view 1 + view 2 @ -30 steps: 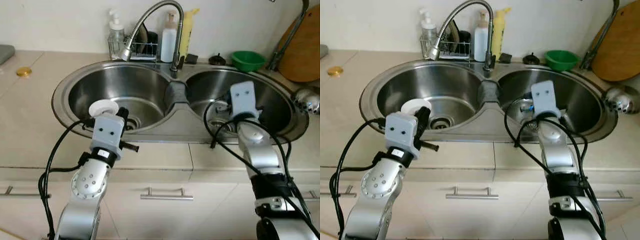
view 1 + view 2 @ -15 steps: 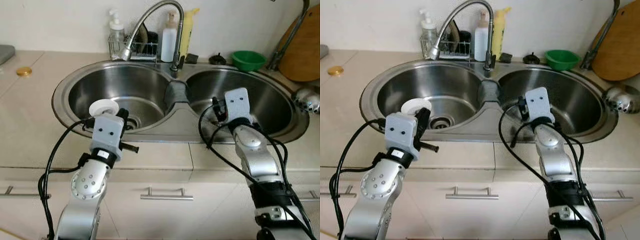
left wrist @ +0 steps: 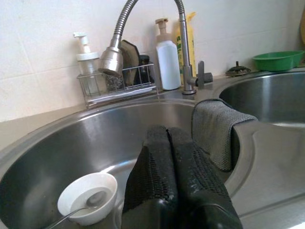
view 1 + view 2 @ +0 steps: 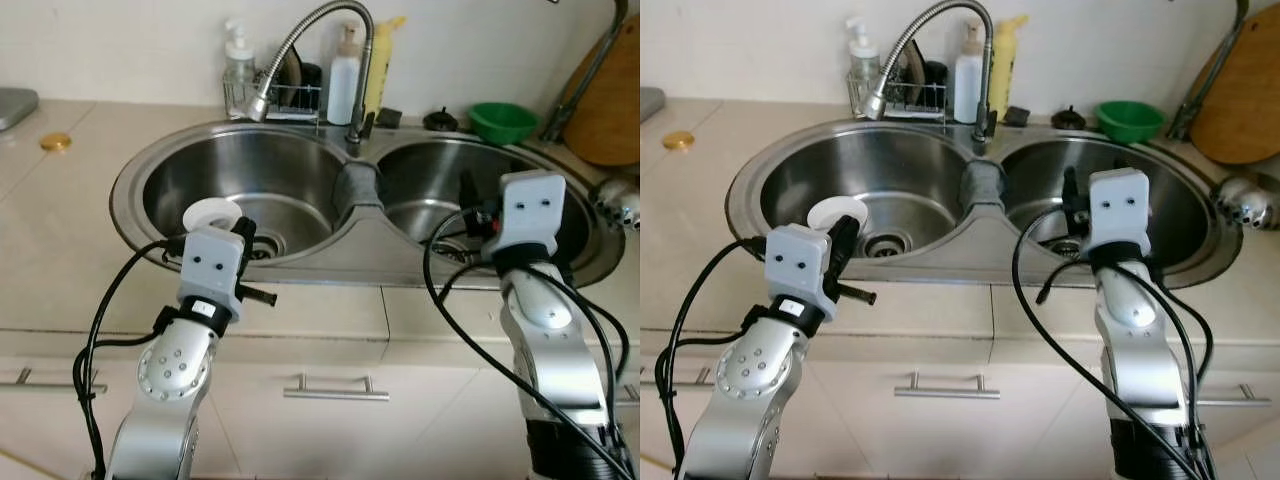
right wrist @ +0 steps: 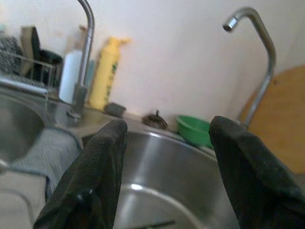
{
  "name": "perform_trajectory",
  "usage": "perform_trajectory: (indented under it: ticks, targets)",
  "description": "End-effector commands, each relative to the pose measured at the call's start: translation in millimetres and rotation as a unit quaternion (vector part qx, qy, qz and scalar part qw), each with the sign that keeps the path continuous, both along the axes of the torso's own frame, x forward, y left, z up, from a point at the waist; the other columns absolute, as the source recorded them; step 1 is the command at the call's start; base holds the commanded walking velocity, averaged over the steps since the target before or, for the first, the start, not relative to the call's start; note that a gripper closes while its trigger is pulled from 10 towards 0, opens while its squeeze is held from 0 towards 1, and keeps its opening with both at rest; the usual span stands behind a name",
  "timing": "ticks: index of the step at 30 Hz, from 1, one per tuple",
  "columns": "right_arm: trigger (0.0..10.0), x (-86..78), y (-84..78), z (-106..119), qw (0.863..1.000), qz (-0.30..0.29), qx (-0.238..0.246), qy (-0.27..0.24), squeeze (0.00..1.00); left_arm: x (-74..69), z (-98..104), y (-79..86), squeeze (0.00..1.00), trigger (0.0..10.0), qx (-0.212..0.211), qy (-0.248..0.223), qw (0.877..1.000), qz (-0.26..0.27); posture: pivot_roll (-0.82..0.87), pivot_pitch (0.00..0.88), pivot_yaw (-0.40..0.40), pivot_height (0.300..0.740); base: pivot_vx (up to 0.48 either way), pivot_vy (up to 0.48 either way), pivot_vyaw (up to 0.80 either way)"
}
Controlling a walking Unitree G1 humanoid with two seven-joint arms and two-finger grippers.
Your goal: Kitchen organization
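1. One double sink (image 4: 130, 175) of stainless steel sits in the beige counter, with two round basins side by side.
2. The left gripper (image 3: 167, 143) hangs over the near rim of the left basin, its two black fingers pressed together with nothing between them.
3. One small white bowl (image 3: 88, 197) rests on the floor of the left basin, just beside and below those fingertips; a single spoon (image 3: 86, 206) lies in it, handle pointing out over the rim.
4. One grey cloth (image 3: 217, 131) is draped over the divider between the two basins, just past the left gripper's fingertips and off to one side.
5. The right gripper (image 5: 167, 138) is raised above the near edge of the right basin, its two fingers (image 5: 102, 164) spread wide apart and empty.
6. Beyond the right gripper's fingertips, on the back ledge, sit one green bowl (image 5: 194, 130), one small dark sink plug (image 5: 154, 120) and one yellow bottle (image 5: 106, 74).
7. Two taps are counted: one tall flexible spring faucet (image 4: 300, 40) arching over the left basin, and one thin curved faucet (image 5: 257, 52) at the far right corner.
8. One wire caddy (image 3: 116, 86) behind the left basin holds sponges (their number is hard to tell); one clear pump dispenser (image 3: 86, 55) and one white pump bottle (image 3: 167, 57) flank it.
9. One wooden cutting board (image 4: 610, 100) leans at the far right, and one small gold lid (image 4: 55, 141) lies on the counter at far left.
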State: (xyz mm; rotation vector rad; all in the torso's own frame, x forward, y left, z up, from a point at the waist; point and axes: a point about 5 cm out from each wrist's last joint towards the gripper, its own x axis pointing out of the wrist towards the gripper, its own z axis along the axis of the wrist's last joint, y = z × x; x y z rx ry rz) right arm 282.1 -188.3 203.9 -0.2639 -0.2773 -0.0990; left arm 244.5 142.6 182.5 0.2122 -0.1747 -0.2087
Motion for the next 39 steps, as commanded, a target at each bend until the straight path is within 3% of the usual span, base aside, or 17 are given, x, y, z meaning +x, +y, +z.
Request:
perform_trajectory:
  ticks: [1, 20, 28, 32, 39]
  targets:
    - [10.0, -4.7, -1.8, 0, 1.000, -0.016, -0.002, 0.002, 0.00, -1.0, 3, -0.9, 0.00, 10.0, 0.001, -0.003, 1.000, -0.005, 0.14, 0.000, -0.068, 0.740, 0.000, 0.360, 0.00]
    - [10.0, -8.1, 9.2, -9, 1.000, -0.021, 0.010, 0.019, 0.00, 0.5, 4, -4.3, 0.00, 10.0, -0.002, -0.012, 1.000, -0.008, 0.14, 0.000, -0.079, 0.740, 0.000, 0.362, 0.00]
    - [10.0, -19.3, 7.3, -19, 0.999, -0.040, 0.014, 0.034, 0.00, 0.0, 3, -4.6, 0.00, 10.0, -0.004, -0.014, 1.000, -0.008, 0.14, 0.000, -0.081, 0.740, 0.000, 0.361, -0.77]
    - [10.0, -28.9, 8.1, -23, 0.998, -0.041, -0.014, 0.035, 0.00, -0.2, 3, -4.6, 0.00, 10.0, -0.004, -0.015, 1.000, -0.009, 0.14, 0.000, -0.079, 0.740, 0.000, 0.308, -0.80]
    - [10.0, -35.8, 8.0, -24, 0.998, -0.051, -0.027, 0.031, 0.00, -0.5, 6, -4.6, 0.00, 10.0, -0.004, -0.023, 1.000, -0.013, 0.13, 0.000, -0.076, 0.740, 0.000, 0.000, -0.80]
